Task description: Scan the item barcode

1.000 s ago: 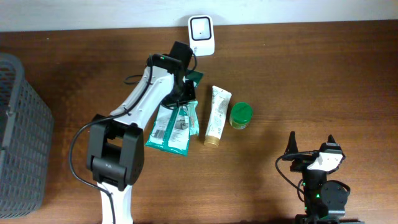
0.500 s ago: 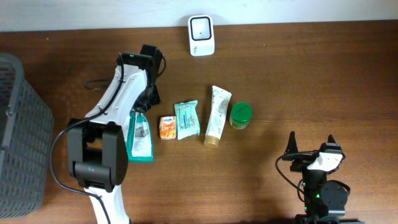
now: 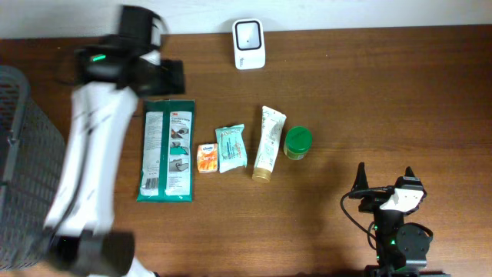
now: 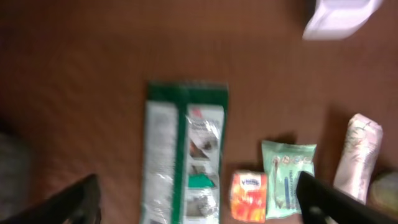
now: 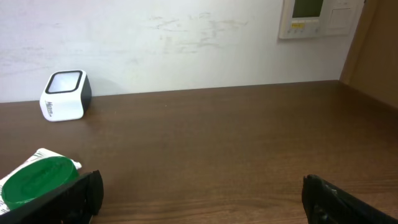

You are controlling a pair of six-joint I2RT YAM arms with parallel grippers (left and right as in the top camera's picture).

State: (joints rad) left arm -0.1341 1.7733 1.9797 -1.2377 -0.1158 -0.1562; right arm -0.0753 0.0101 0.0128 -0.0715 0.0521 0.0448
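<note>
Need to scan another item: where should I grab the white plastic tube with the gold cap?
Grip the white tube across its narrow width, just above the gold cap, coming straight down. It lies flat on the table, and the green round jar sits close beside its middle.

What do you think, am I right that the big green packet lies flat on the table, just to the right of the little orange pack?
Not quite. The big green packet does lie flat on the table, but it is just to the left of the little orange pack, not to the right. The overhead view shows this.
</note>
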